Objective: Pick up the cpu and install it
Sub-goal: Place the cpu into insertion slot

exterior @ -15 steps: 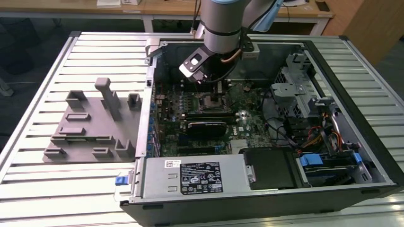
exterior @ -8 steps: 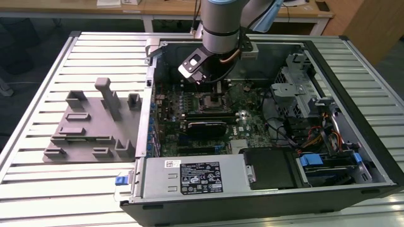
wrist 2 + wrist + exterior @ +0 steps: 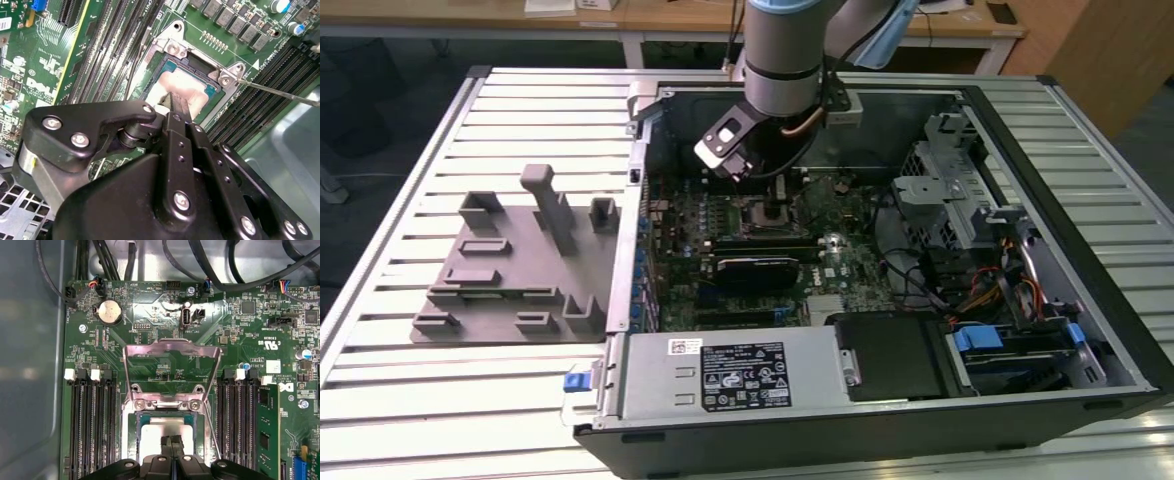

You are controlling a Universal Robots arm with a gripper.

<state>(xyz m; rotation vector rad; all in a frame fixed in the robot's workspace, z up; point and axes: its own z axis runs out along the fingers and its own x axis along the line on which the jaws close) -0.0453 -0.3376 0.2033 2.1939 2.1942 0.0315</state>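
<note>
Sitting in socket (image 3: 172, 47) — cpu (image 3: 192, 82) under fingers (image 3: 178, 107).

exterior view high, far; both wrist views close over socket (image 3: 172, 40) (image 3: 165, 401).

1. My gripper (image 3: 173, 102): matt black links, bright steel screws.
2. The cpu (image 3: 187, 82): smooth, dull silver metal top.
3. The socket plate (image 3: 170, 344): bare polished metal.
4. The circuit board (image 3: 150, 310): glossy green laminate.
5. The table (image 3: 520, 110): ribbed pale metal, satin sheen.
6. The grey holder (image 3: 507, 270): matt plastic.
</note>
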